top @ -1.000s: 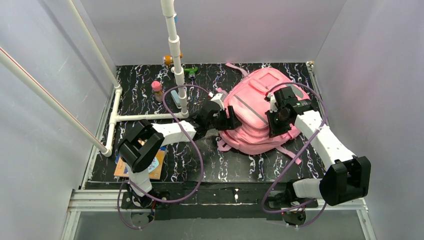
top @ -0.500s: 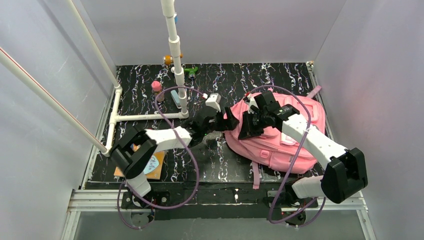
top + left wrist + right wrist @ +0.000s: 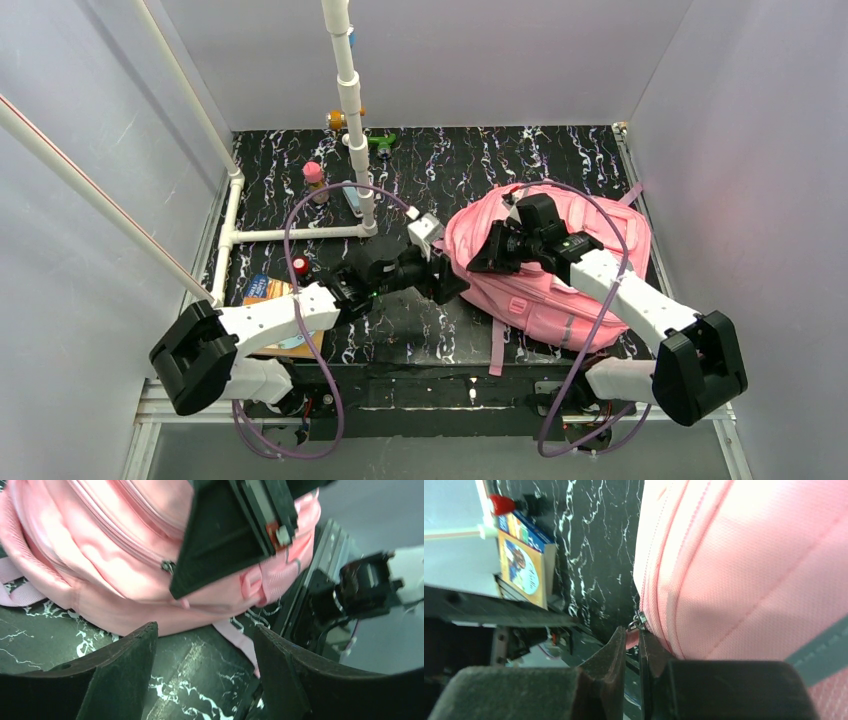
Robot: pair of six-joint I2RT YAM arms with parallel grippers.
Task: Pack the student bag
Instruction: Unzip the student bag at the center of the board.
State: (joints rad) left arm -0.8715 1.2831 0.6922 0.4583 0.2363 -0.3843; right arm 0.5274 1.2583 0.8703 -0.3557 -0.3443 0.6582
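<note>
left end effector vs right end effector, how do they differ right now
The left end effector is open and empty; the right end effector is shut on the zipper pull. The left one faces the student bag without gripping it; the right one holds part of it. Both are at the same edge of the bag.
</note>
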